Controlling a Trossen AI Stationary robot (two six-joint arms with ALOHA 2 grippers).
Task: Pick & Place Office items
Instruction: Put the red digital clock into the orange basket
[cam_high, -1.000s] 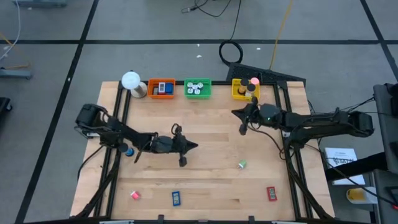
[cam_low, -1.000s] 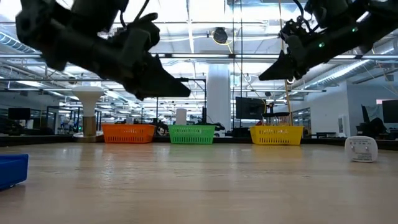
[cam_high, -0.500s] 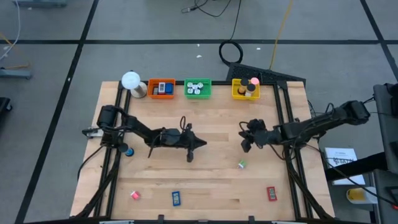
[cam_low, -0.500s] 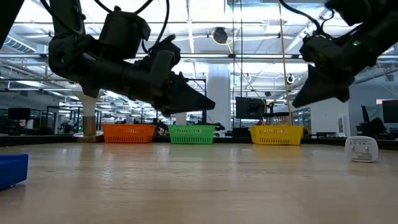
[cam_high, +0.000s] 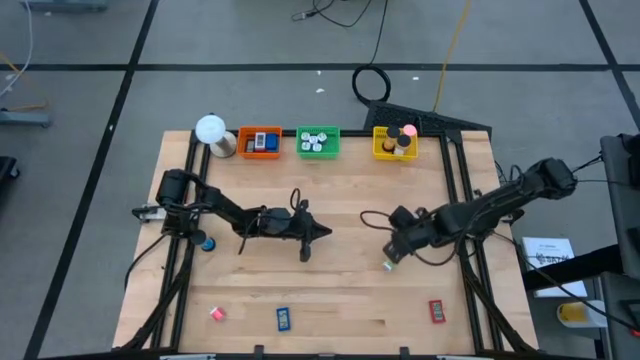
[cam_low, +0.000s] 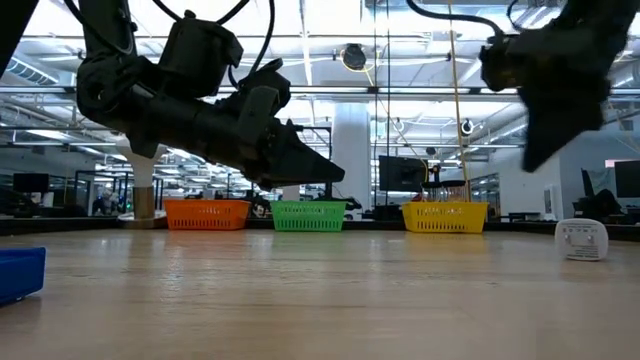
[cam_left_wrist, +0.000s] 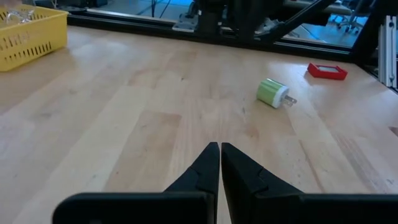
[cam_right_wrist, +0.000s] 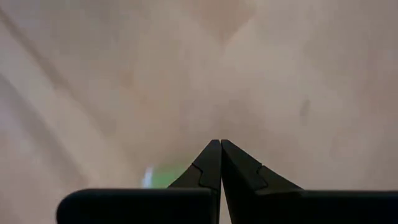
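High view: the right gripper (cam_high: 393, 254) is hanging just beside the small green plug (cam_high: 388, 264), lower right of centre on the desk (cam_high: 340, 290). Its jaws are pressed together, holding nothing. Judgement: the step in hand is picking up this plug; the jaws need spreading before dropping, then straddling the green body, not the prongs. The left gripper (cam_high: 322, 233) is waiting at mid-frame, jaws also pressed together and empty. Other pieces are lying along the lower edge: a pink bit (cam_high: 217, 313) lower left, a blue rectangle (cam_high: 283, 319) beside it, a red rectangle (cam_high: 436, 311) lower right. A black-and-blue roll (cam_high: 206, 243) is sitting at the left rail. Orange tray (cam_high: 243, 141), green tray (cam_high: 334, 145) and yellow tray (cam_high: 379, 147) are lined up along the top, with a white lamp (cam_high: 210, 129) at their left.

Low view: both arms are hanging above the desk, with nothing standing between plug and trays.

Left wrist view: the plug (cam_left_wrist: 273, 93) is lying on its side, prongs pointing away from the yellow tray (cam_left_wrist: 28, 28); the red rectangle (cam_left_wrist: 327, 71) is well apart from it.

Right wrist view: a green blur (cam_right_wrist: 166, 176) is showing beside the closed tips, so the tips are off to one side and need centring.
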